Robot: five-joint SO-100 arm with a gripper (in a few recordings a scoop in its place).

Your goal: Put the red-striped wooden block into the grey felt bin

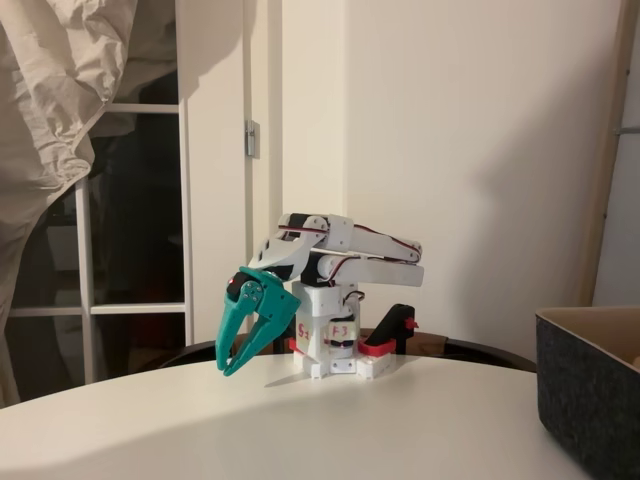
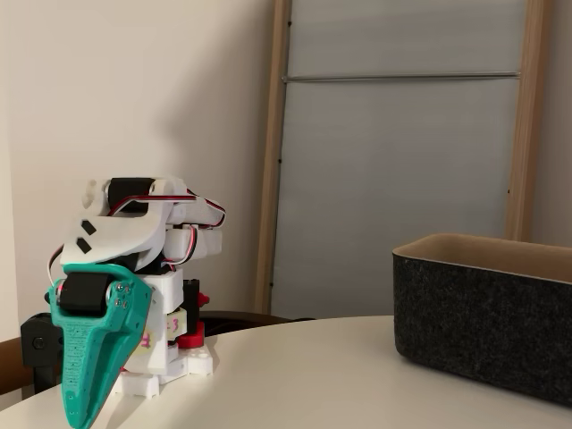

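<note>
My white arm is folded low over its base at the back of the round white table [image 1: 300,430]. Its teal gripper [image 1: 229,367] points down to the table, fingers together at the tips and nothing between them. In the other fixed view the teal gripper [image 2: 79,413] hangs at the lower left as one closed wedge. The grey felt bin [image 1: 590,400] stands at the right edge with its tan lining showing, well apart from the gripper. In the other fixed view the grey felt bin [image 2: 483,331] is also on the right. The red-striped wooden block is out of view.
A red-and-black clamp [image 1: 395,335] holds the arm's base to the table's back edge. Open table top [image 2: 313,384] lies between the arm and the bin. A pale cloth [image 1: 60,110] hangs at the upper left, off the table.
</note>
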